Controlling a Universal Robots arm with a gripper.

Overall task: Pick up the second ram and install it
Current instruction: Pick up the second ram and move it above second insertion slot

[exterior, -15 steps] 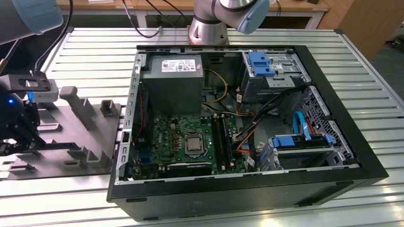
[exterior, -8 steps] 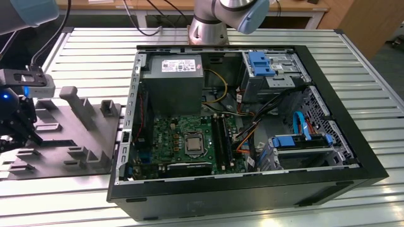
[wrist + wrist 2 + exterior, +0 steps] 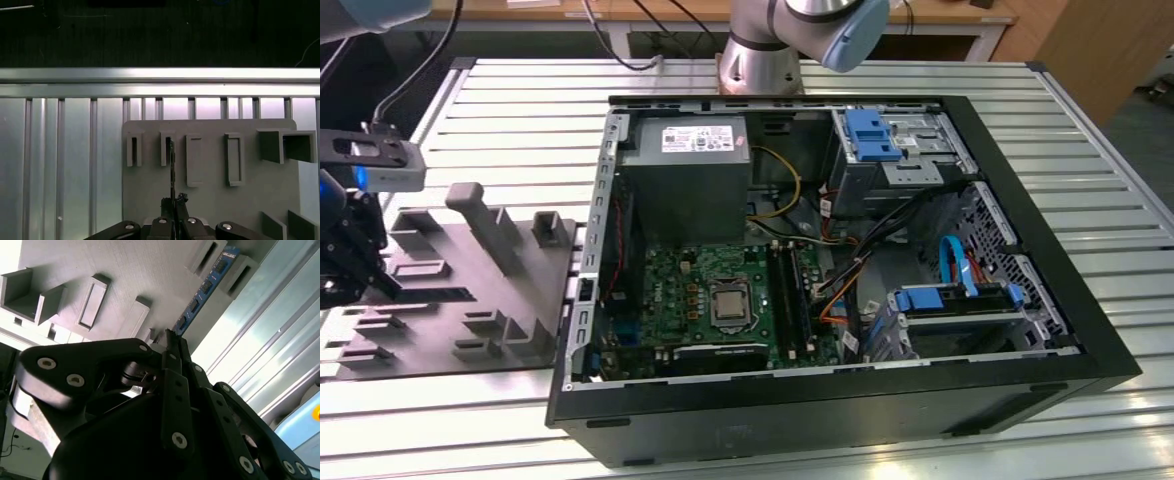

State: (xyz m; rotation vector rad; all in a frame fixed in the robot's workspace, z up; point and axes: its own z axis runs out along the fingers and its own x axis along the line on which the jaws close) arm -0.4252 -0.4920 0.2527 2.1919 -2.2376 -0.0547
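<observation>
Above tray (image 3: 100, 270), ram (image 3: 206, 284) is held in the air; gripper (image 3: 171, 340) narrow, seemingly pinched on its end. Tray on desk (image 3: 520, 120), beside open case (image 3: 854, 420)

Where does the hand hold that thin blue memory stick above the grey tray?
Probably by its flat faces at one end, from above: the memory stick is in the gripper, above the grey tray.
</observation>
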